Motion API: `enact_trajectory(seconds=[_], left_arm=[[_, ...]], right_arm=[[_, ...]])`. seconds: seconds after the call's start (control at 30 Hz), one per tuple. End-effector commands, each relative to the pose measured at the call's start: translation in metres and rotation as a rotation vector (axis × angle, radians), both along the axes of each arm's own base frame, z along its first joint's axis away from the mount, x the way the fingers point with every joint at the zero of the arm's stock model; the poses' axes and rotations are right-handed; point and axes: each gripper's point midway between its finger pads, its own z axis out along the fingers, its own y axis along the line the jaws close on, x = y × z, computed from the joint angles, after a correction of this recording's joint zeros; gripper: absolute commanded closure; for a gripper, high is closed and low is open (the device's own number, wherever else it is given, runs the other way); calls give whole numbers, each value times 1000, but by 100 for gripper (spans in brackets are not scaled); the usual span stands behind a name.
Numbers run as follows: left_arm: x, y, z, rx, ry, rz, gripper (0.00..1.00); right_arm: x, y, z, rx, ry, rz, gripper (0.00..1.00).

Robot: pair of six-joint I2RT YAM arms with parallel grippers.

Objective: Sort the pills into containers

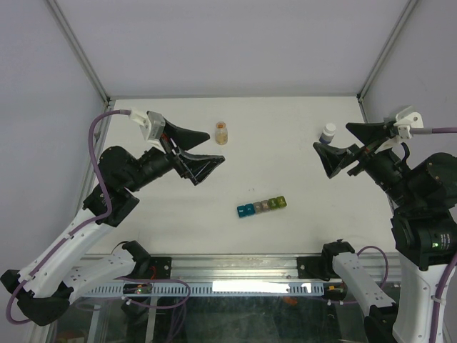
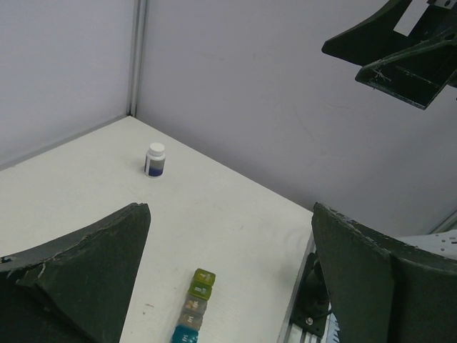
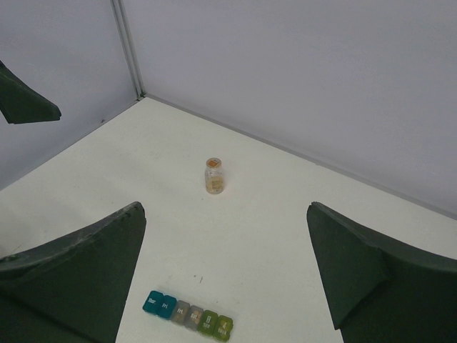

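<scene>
The containers are a short strip of joined cells [image 1: 262,206], teal to grey to yellow-green, lying on the white table near the front middle with the lids down. The strip also shows in the left wrist view [image 2: 194,307] and in the right wrist view [image 3: 188,316]. No single pill can be made out; a faint tan patch shows in one grey cell [image 2: 193,304]. My left gripper [image 1: 214,148] is open and empty, raised above the table to the left of the strip [image 2: 228,214]. My right gripper [image 1: 330,136] is open and empty, raised at the right [image 3: 227,207].
A small round orange-tinted bottle [image 1: 222,133] stands at the back middle, also in the right wrist view [image 3: 213,176]. A white-capped dark bottle [image 1: 328,132] stands at the back right, far below my right gripper, also in the left wrist view [image 2: 155,160]. Grey walls enclose the table.
</scene>
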Motion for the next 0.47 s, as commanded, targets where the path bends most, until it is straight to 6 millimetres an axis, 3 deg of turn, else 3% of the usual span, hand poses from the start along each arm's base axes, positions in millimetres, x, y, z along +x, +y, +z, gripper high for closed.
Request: enact_trajectory(seconds=[0.0,0.43], left_arm=[[-5,0,5,-11,-19,-23,1],[-6,-1,3,-6,-18,-29,1]], right_arm=[[-6,-1,11,2,-38,-4,1],[-2,-2,4,-11,-31,-7,1]])
